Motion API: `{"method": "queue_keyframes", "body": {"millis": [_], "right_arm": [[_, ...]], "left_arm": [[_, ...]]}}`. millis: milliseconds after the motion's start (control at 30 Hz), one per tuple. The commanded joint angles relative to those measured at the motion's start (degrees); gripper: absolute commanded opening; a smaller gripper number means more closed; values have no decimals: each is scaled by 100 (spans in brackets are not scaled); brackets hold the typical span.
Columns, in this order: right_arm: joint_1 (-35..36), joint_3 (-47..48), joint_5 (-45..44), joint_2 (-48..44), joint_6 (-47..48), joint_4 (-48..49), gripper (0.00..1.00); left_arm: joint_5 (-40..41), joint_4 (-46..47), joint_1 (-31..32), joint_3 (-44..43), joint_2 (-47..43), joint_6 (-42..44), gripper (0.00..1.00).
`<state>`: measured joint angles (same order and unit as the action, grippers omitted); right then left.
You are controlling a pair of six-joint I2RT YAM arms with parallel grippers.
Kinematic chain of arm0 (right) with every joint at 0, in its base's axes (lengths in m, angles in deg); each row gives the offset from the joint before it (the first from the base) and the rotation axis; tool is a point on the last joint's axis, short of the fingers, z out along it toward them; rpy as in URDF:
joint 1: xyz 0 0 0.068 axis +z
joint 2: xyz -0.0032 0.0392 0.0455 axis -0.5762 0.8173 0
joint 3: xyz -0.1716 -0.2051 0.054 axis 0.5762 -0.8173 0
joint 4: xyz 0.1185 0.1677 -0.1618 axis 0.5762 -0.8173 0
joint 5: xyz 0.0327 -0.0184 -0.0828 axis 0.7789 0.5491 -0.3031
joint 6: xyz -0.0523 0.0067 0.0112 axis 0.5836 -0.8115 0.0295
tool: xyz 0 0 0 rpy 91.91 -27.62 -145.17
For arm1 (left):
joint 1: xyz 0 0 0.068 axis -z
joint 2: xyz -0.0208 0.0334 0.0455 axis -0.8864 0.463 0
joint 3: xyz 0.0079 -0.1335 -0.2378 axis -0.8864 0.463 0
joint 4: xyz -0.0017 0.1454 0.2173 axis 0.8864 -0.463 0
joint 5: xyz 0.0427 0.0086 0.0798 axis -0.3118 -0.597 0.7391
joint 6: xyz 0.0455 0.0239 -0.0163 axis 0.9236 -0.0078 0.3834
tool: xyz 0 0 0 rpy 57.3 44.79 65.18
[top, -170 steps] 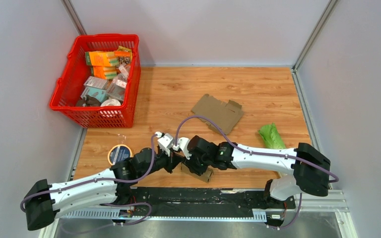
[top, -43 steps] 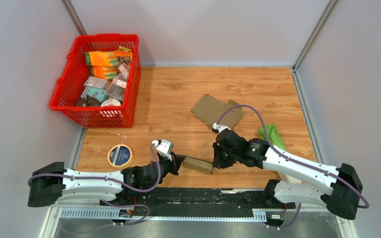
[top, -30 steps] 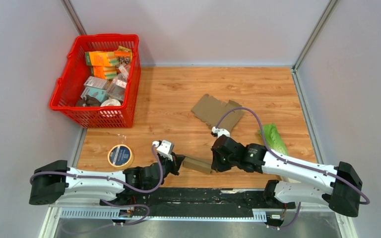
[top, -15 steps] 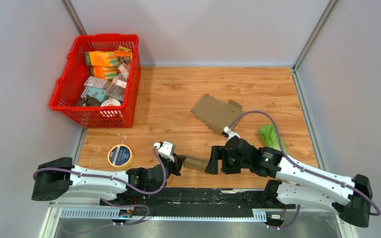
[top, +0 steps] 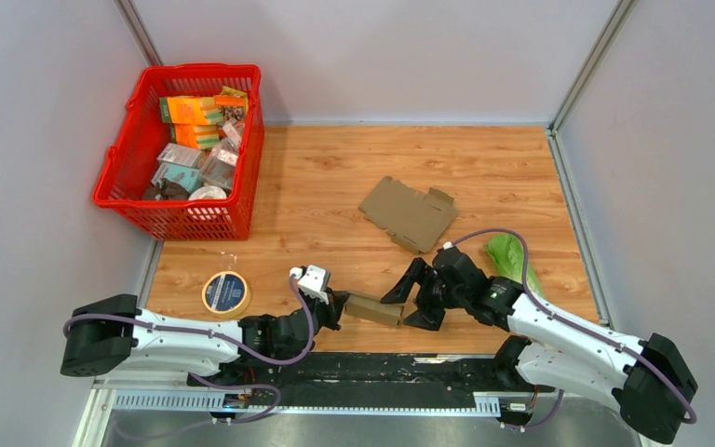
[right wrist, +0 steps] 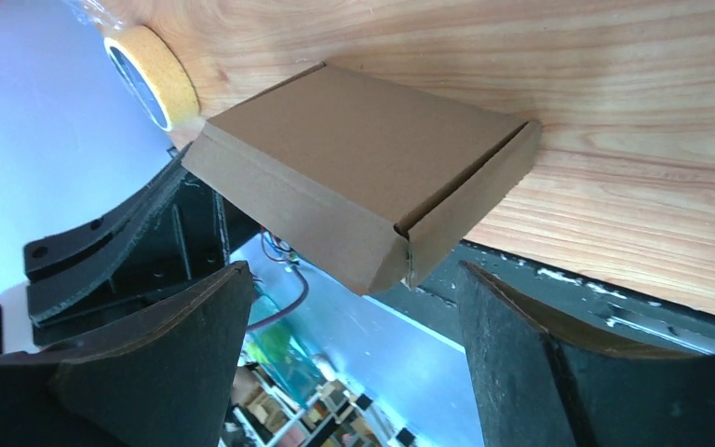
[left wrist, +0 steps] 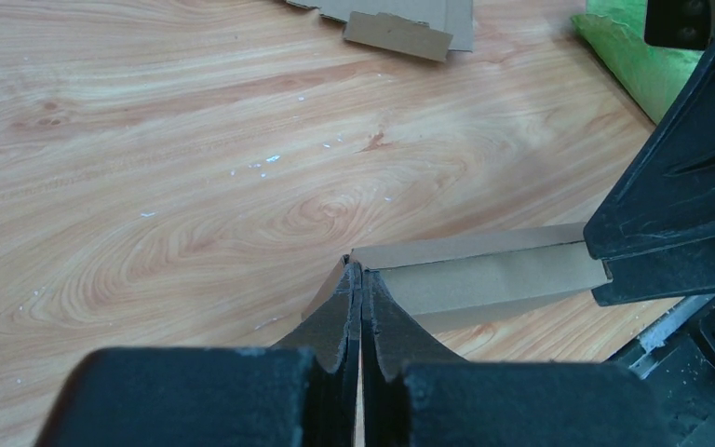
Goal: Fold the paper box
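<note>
Now, paper box [top: 373,309] upright, long axis left-right

Stands enclosed on three sides by plain pale grey wall panels [top: 382,56], joined at the back corners by slim metal posts [top: 138,33]. Rests on a light wood-grain tabletop [top: 335,168], flecked with small white specks up close. Ends at the near side in a black rail [top: 372,368]. Lit evenly, with only soft shadows.

A brown cardboard box [top: 373,309], folded shut and upright, is held by the left gripper at the worktop's [top: 335,177] 6 o'clock edge. An unfolded cardboard sheet [top: 408,213] lies flat at its 1 o'clock.
</note>
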<state>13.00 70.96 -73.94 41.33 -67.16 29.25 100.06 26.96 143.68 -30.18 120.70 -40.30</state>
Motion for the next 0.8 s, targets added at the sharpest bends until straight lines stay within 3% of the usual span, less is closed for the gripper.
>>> {"method": "queue_keyframes", "body": {"millis": [0,333,767], "right_arm": [[-37,-150,66,5,-705,680,82],[-151,-827,-259,-223,-1795,1189,77],[-151,-897,-189,-65,-1831,1506,60]], "left_arm": [[-485,-945,92,118,314,-58,0],[-415,-1076,128,153,183,-111,0],[-406,-1032,163,74,323,-137,0]]}}
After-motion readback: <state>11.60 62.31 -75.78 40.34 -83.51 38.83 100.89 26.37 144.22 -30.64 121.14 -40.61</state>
